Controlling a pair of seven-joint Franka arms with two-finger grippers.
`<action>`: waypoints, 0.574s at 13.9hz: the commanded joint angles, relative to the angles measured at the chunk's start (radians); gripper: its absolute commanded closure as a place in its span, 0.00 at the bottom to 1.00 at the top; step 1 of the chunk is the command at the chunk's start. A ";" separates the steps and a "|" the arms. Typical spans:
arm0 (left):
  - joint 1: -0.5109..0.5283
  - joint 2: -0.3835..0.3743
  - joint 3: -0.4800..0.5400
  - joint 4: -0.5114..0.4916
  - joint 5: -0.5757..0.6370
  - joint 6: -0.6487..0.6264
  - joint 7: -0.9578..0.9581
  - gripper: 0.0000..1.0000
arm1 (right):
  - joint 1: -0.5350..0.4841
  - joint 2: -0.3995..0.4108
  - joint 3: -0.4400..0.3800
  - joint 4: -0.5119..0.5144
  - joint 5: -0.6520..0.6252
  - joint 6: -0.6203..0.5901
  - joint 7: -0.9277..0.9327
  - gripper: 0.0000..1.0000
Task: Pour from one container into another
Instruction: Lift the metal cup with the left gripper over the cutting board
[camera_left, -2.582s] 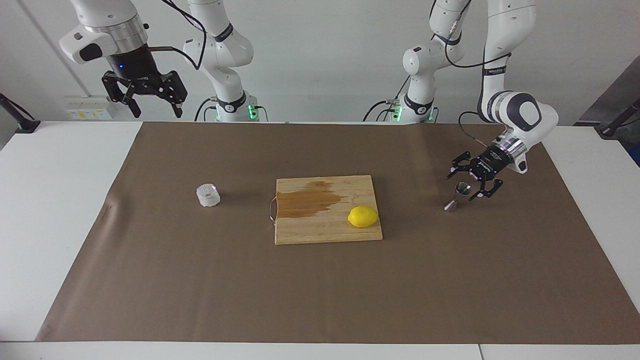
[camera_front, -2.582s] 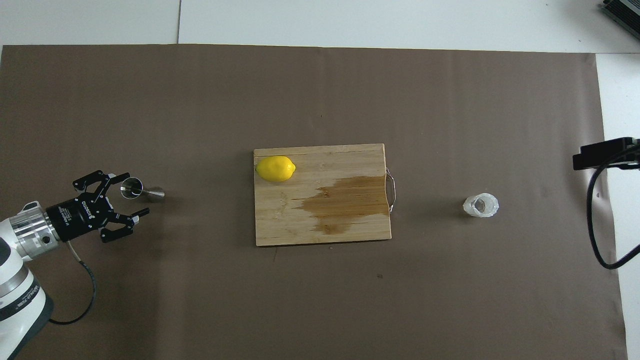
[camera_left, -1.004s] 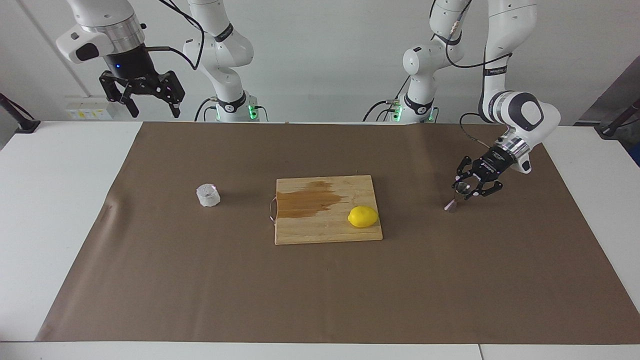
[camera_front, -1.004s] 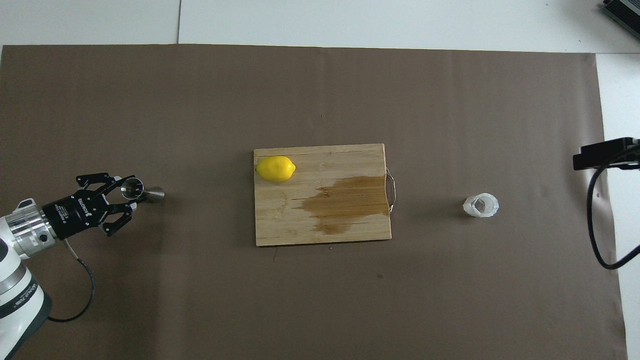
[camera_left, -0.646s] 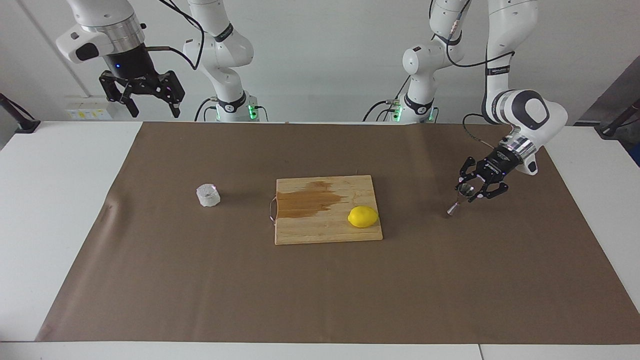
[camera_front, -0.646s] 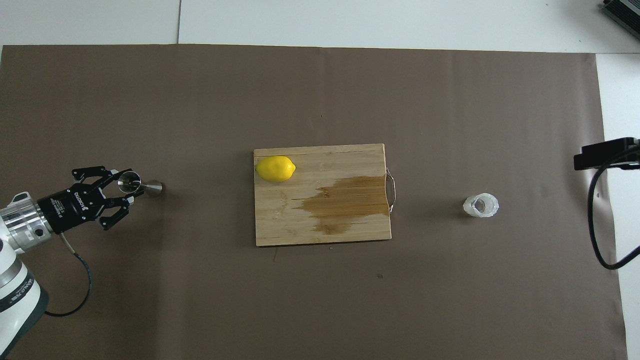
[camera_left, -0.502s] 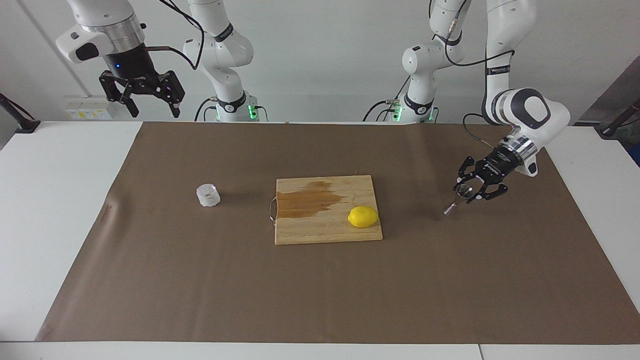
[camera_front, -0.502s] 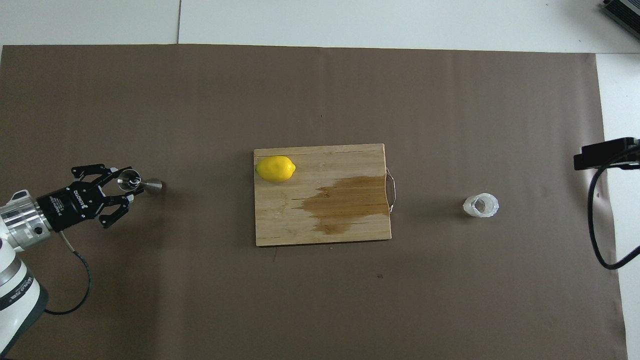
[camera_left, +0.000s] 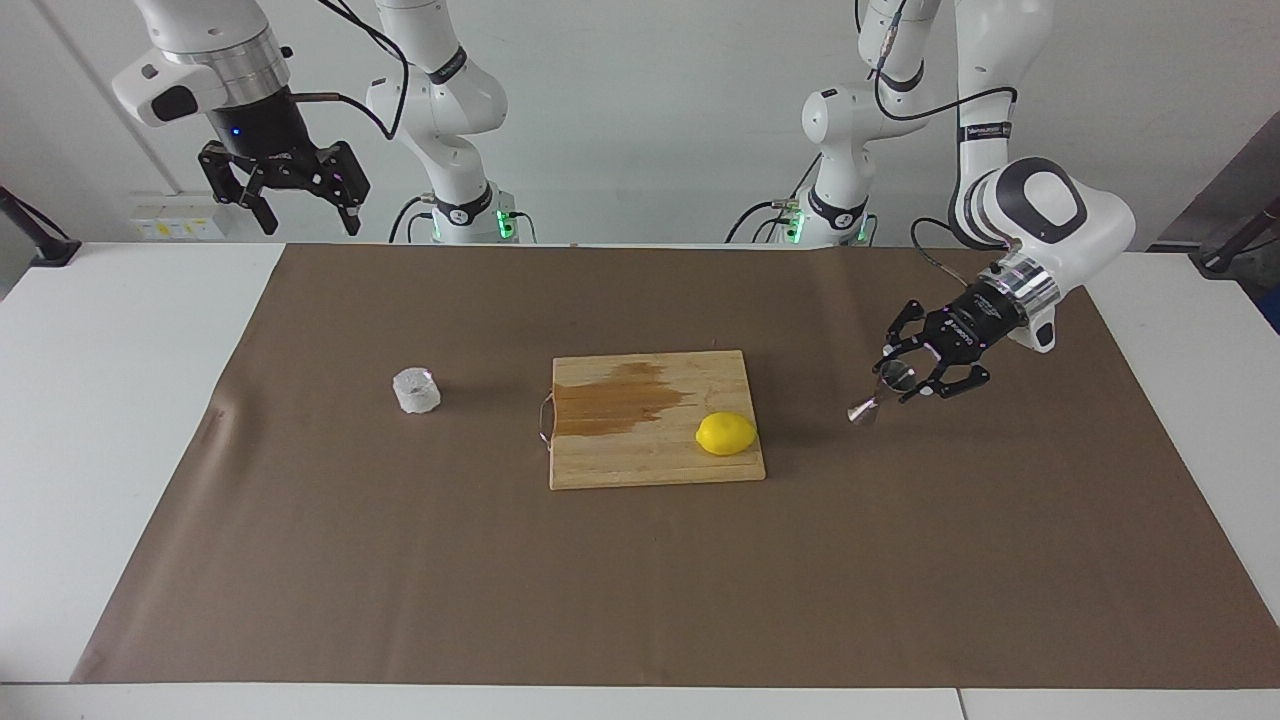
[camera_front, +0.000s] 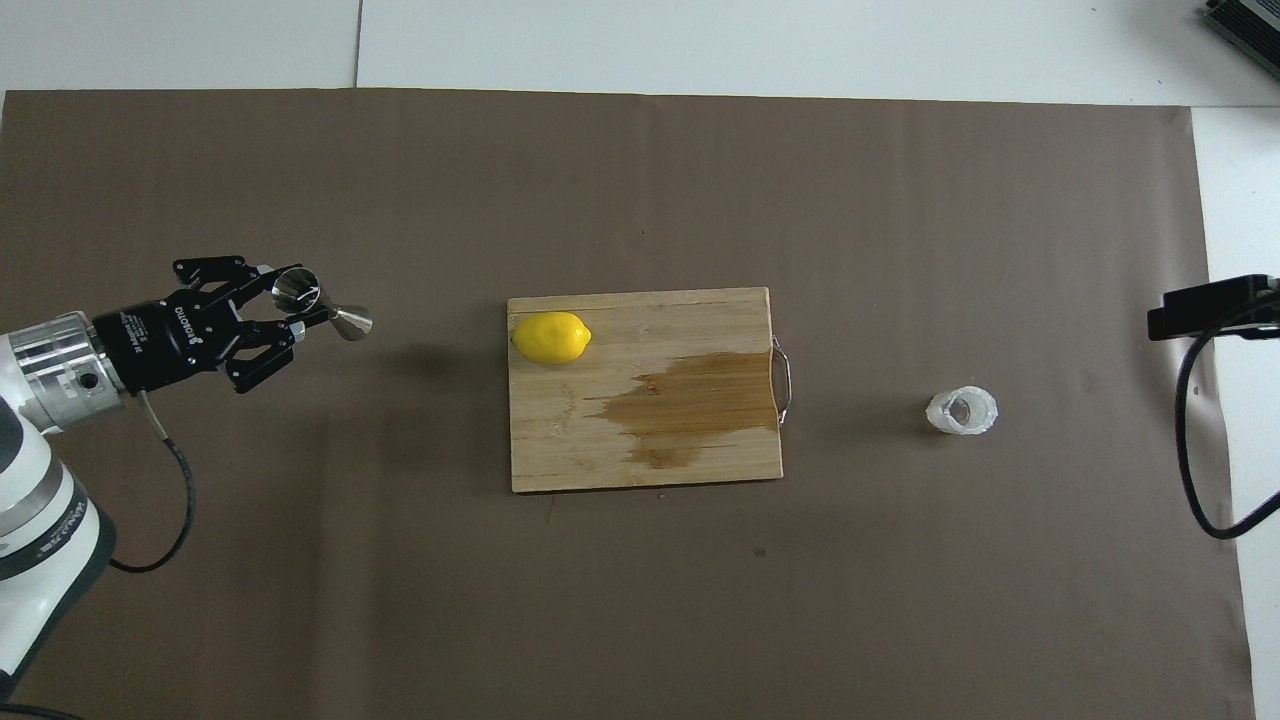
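Brown mat (camera_left: 640, 560), hourglass steel jigger (camera_left: 878, 393), bumpy glass cup (camera_left: 416, 391)

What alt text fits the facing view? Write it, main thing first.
The left pincer holds a tilted steel jigger over the brown mat. A glass cup stands beside a board with a lemon. The right pincer waits, raised and open.
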 joint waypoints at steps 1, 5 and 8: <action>-0.106 -0.019 0.003 0.000 -0.083 0.061 -0.031 1.00 | -0.005 -0.015 0.000 -0.012 0.016 -0.006 0.007 0.00; -0.328 -0.002 -0.001 -0.001 -0.277 0.331 -0.030 1.00 | -0.005 -0.013 0.000 -0.012 0.016 -0.005 0.007 0.00; -0.488 0.027 -0.001 0.023 -0.451 0.535 -0.025 1.00 | -0.005 -0.013 0.000 -0.012 0.016 -0.006 0.007 0.00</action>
